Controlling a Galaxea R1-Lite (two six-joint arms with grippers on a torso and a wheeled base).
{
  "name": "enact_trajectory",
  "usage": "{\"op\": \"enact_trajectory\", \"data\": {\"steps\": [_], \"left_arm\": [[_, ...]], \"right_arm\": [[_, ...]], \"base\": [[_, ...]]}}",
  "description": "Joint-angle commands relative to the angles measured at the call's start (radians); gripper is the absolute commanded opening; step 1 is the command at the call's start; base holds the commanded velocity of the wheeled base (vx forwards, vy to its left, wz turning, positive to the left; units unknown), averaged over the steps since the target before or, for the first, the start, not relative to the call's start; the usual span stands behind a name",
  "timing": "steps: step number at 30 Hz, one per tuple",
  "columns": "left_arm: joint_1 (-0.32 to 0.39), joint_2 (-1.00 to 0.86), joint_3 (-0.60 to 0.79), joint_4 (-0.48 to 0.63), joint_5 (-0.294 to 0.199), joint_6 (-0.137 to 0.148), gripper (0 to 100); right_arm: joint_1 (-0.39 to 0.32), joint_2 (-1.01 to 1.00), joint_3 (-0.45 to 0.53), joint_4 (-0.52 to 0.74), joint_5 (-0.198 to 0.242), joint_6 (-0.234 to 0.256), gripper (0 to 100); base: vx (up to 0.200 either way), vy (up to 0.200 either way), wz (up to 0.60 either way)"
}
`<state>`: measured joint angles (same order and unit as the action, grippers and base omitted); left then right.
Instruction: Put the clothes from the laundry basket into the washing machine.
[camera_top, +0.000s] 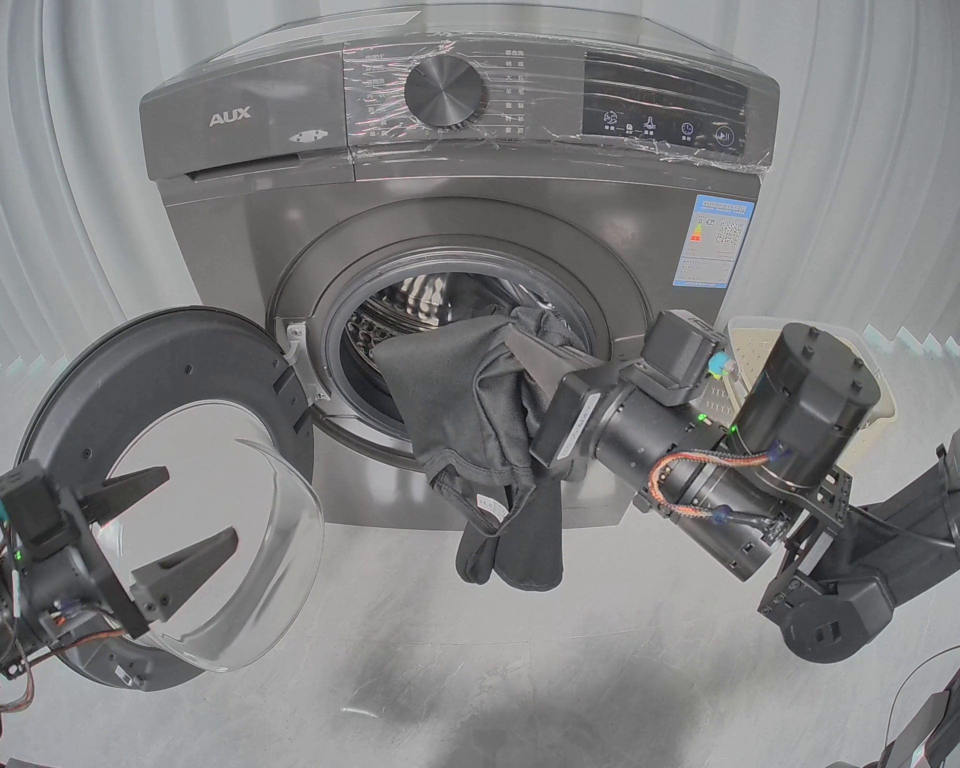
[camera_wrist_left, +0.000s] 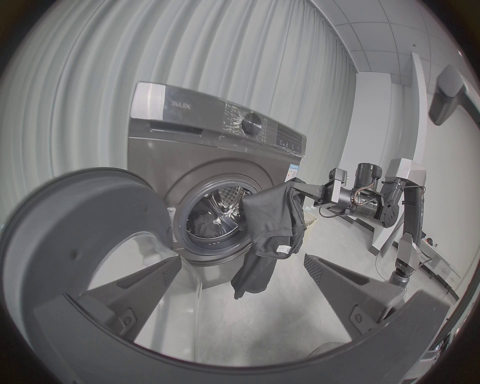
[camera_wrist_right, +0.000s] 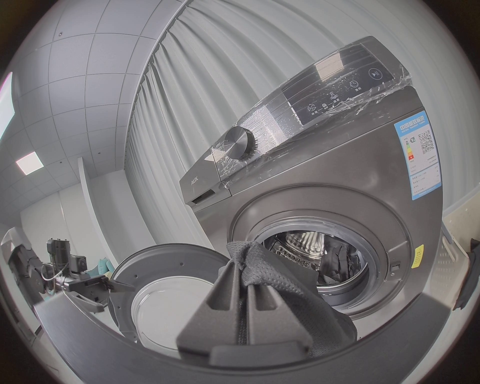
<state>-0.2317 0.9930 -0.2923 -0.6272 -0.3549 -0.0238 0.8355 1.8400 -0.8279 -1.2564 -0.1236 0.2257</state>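
A grey front-loading washing machine (camera_top: 250, 230) stands ahead with its round door (camera_top: 160, 400) swung open to the left. My right gripper (camera_top: 525, 345) is shut on a dark grey garment (camera_top: 470, 420) just in front of the drum opening (camera_top: 440, 300); the cloth hangs down over the rim toward the floor. In the right wrist view the two fingers (camera_wrist_right: 220, 310) pinch the garment (camera_wrist_right: 280, 280) together. My left gripper (camera_top: 165, 525) stands open with nothing in it, low at the left, in front of the door's glass bowl. The laundry basket (camera_top: 880, 390) shows behind my right arm.
Pale curtains hang behind the machine. The grey floor (camera_top: 400, 660) lies in front of it. More dark cloth (camera_wrist_right: 340, 262) lies inside the drum. The open door (camera_wrist_left: 90, 220) takes up the space at the machine's left.
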Motion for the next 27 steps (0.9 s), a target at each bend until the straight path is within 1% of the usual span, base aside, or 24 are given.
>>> {"op": "enact_trajectory", "data": {"steps": [1, 2, 3, 4, 7, 11, 14, 17, 19, 23, 24, 27], "left_arm": [[-0.117, 0.277, -0.093, -0.091, 0.04, -0.01, 100], [-0.133, 0.302, -0.105, -0.095, 0.05, -0.018, 100], [-0.133, 0.302, -0.105, -0.095, 0.05, -0.018, 100], [-0.169, 0.345, -0.13, -0.106, 0.077, -0.028, 100], [-0.195, 0.4, -0.162, -0.135, 0.109, -0.034, 100], [-0.201, 0.461, -0.192, -0.166, 0.114, -0.039, 100], [-0.224, 0.541, -0.22, -0.201, 0.114, -0.041, 100], [-0.233, 0.575, -0.225, -0.227, 0.116, -0.042, 100], [-0.239, 0.627, -0.235, -0.27, 0.125, -0.045, 100], [-0.239, 0.682, -0.263, -0.293, 0.137, -0.061, 100], [-0.239, 0.704, -0.275, -0.299, 0.139, -0.073, 100], [-0.239, 0.745, -0.294, -0.299, 0.139, -0.082, 100]], "right_arm": [[-0.006, 0.036, -0.082, 0.026, -0.001, 0.0, 0], [-0.007, 0.038, -0.086, 0.028, -0.001, 0.0, 0], [-0.007, 0.038, -0.086, 0.028, -0.001, 0.0, 0], [-0.007, 0.039, -0.094, 0.026, -0.002, 0.001, 0], [-0.015, 0.041, -0.096, 0.028, -0.007, 0.0, 0], [-0.019, 0.042, -0.109, 0.028, -0.01, 0.001, 0], [-0.023, 0.045, -0.123, 0.028, -0.011, 0.001, 0], [-0.021, 0.045, -0.125, 0.028, -0.011, 0.001, 0], [-0.021, 0.047, -0.126, 0.028, -0.011, 0.001, 0], [-0.019, 0.048, -0.131, 0.028, -0.011, 0.0, 0], [-0.019, 0.048, -0.131, 0.028, -0.011, 0.0, 0], [-0.018, 0.048, -0.131, 0.026, -0.011, 0.001, 0]], "base": [[0.0, 0.0, 0.0], [0.0, 0.0, 0.0], [0.0, 0.0, 0.0], [0.0, 0.0, 0.0], [0.0, 0.0, 0.0], [0.0, 0.0, 0.0], [0.0, 0.0, 0.0], [0.0, 0.0, 0.0], [0.0, 0.0, 0.0], [0.0, 0.0, 0.0], [0.0, 0.0, 0.0], [0.0, 0.0, 0.0]]}}
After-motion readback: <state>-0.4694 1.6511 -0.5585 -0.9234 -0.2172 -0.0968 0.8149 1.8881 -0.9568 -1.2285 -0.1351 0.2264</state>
